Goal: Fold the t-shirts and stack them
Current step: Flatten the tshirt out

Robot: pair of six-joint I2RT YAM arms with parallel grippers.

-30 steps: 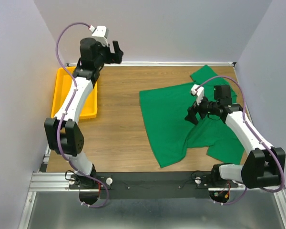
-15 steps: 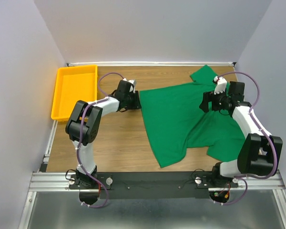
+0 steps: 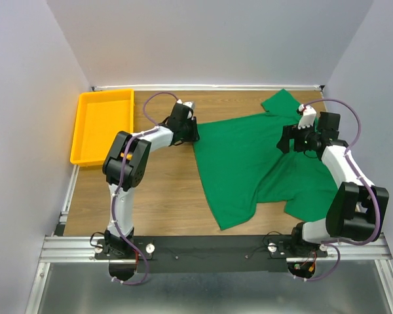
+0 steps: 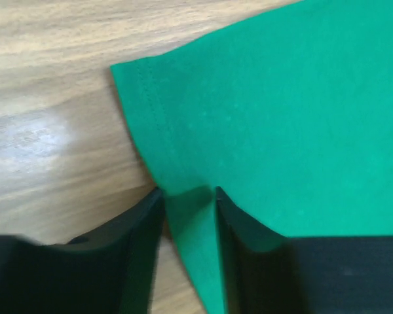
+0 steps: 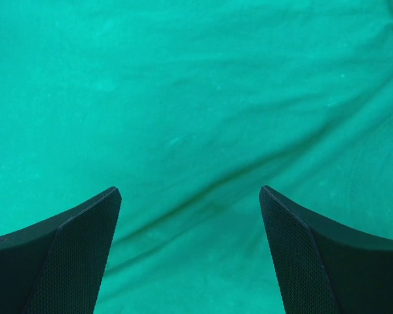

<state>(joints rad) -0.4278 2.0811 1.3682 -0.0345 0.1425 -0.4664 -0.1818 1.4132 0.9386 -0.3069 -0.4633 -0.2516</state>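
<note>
plain green short-sleeved cloth t-shirt (image 3: 239, 163) lies spread on wooden table (image 3: 164, 190), 3 o'clock side. left gripper (image 4: 188, 193) narrow, pinching hem corner at shirt's 10 o'clock. right gripper (image 5: 190, 196) spread wide over cloth approx 2 o'clock, holding nothing.

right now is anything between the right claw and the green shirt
Nothing visible is in the way. The right claw hangs open directly over the shirt, and its wrist view shows only bare green cloth in front of it.

Probably a lab: bare enclosure walls (image 3: 216, 39), aluminium mounting rail (image 3: 65, 248), wooden table (image 3: 164, 190).
</note>
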